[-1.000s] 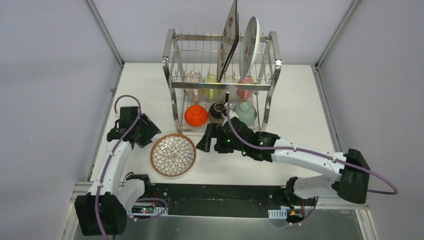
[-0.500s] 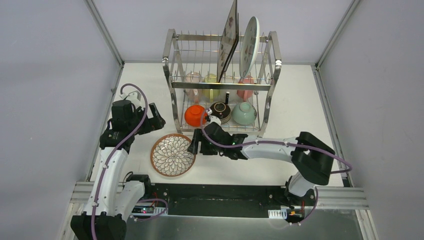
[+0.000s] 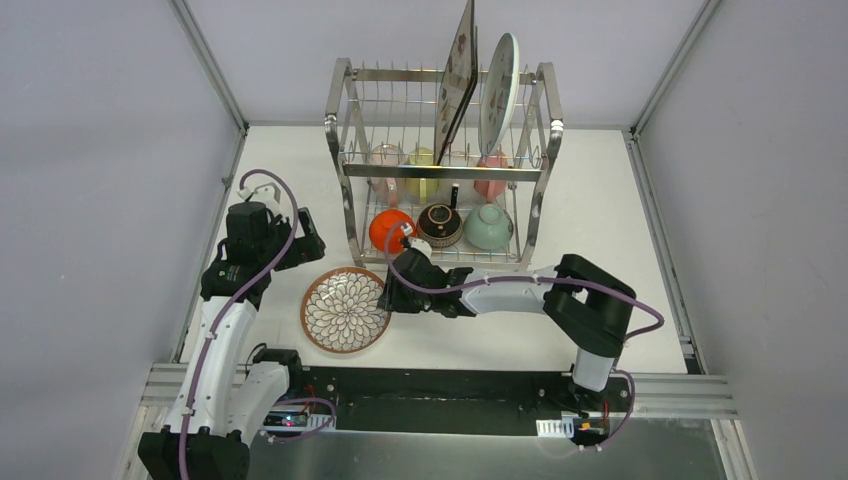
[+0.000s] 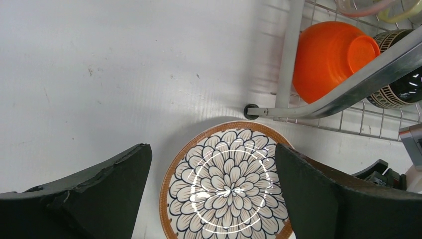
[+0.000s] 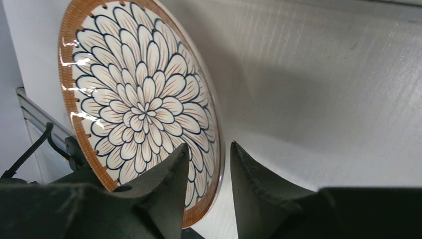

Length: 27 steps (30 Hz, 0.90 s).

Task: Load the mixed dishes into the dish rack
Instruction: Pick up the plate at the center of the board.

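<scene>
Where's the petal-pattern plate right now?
In the top view the petal-pattern plate sits on the table left of centre, just in front of the dish rack and its front-left post; the right gripper straddles its right rim.

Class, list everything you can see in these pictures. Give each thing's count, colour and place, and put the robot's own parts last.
dish rack: one, shiny steel, far middle of the table
square plate: one, floral, upright in the rack's top
round plate: one, white, upright to the right of the square plate
cups: at least three, pastel pink and yellow, inside the rack above the bowls
orange bowl: one, bottom level, left
brown bowl: one, bottom level, middle
mint bowl: one, bottom level, right
petal plate: one, brown rim, flat on the table before the rack's left corner
table: one, white
left gripper: one, black, open, above the table
right gripper: one, black, fingers either side of the petal plate's right rim
</scene>
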Motion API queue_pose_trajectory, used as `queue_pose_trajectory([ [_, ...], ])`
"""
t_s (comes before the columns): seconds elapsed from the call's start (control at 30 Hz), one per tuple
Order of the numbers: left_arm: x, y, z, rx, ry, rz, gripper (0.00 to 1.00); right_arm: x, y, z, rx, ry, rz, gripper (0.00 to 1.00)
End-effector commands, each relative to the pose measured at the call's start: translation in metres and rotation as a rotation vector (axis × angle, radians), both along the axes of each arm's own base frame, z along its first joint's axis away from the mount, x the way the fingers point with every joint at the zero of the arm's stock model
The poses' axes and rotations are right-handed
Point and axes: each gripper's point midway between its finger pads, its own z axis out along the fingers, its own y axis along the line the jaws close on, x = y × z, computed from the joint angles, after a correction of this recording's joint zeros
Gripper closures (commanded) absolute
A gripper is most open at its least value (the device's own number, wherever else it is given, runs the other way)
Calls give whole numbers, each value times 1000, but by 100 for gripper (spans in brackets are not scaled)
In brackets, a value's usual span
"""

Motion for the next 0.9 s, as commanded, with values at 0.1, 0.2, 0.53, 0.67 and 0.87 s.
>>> queue_pose_trajectory([
  [0.1, -1, -10, 14, -22, -14, -45, 1, 11, 16, 15, 54, -28, -39, 69],
  [0.2, -6, -27, 19, -75, -17, -128, 1, 11, 17, 13, 52, -25, -37, 72],
  [0.53, -35, -68, 46, -192, -38, -348, 17, 2, -2, 32, 94, -35, -43, 100],
  [0.67, -50, -83, 57, -235, -72, -411, 30, -7, -20, 39, 116, -29, -64, 100],
  [0.87, -70, -99, 60, -288, -78, -455, 33, -20, -45, 60, 93, -43, -39, 100],
])
